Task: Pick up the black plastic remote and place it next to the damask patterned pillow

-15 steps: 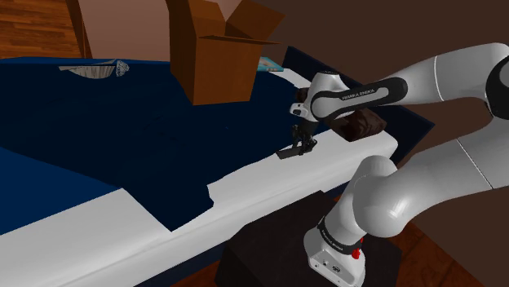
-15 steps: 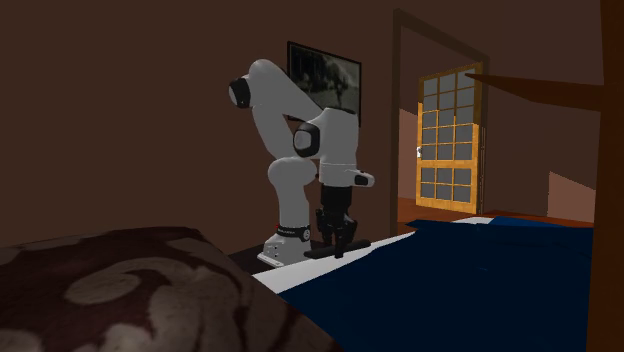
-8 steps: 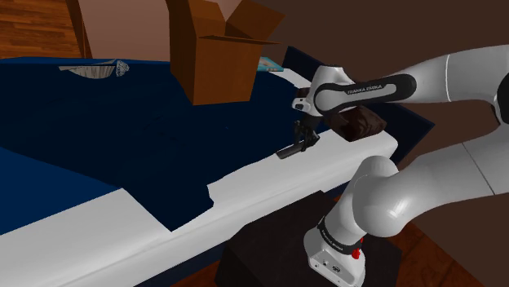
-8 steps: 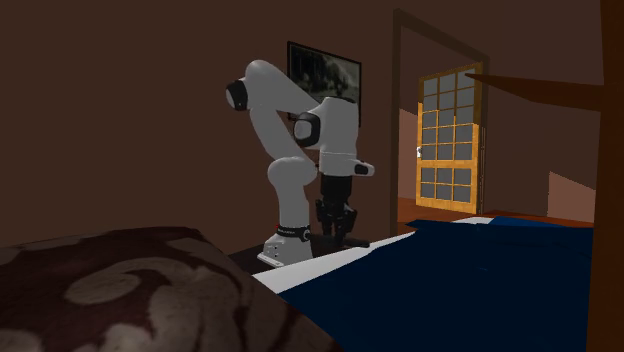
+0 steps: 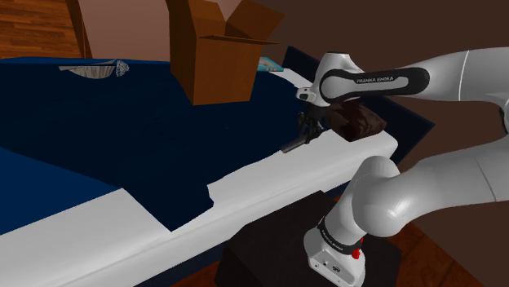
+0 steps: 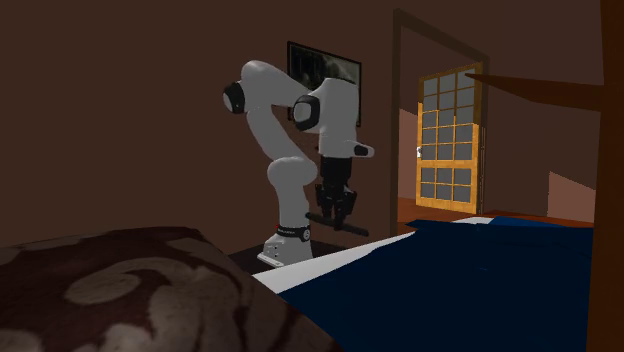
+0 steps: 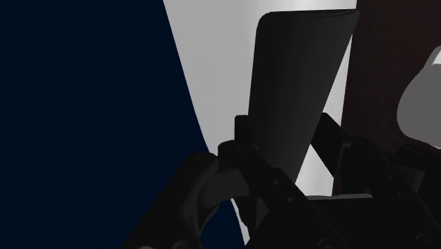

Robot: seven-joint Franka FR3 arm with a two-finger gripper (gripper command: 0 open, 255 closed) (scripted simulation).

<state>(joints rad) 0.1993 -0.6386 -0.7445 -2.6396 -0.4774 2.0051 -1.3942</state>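
My gripper [image 5: 308, 130] hangs over the white edge of the bed, shut on a flat black remote [image 5: 295, 145]. The remote sticks out of the fingers, tilted, and is clear of the sheet. In the second exterior view the gripper [image 6: 335, 203] holds the remote [image 6: 338, 222] above the mattress edge. In the wrist view the remote [image 7: 300, 78] is clasped between the two black fingers [image 7: 244, 134]. A dark brown patterned pillow [image 5: 360, 124] lies just behind the hand. A brown pillow with a pale damask figure [image 6: 120, 290] spreads across the second exterior view's foreground.
A dark blue blanket [image 5: 106, 130] covers most of the bed, and a white sheet [image 5: 269, 183] shows along its near edge. An open cardboard box [image 5: 220, 53] stands at the back beside a grey crumpled object [image 5: 96, 70]. A glazed door [image 6: 448, 140] is behind the bed.
The hand has risen with the remote, lifting it off the sheet, and has shifted slightly toward the shoulder view's right, closer to the brown pillow. The remote now tilts more.
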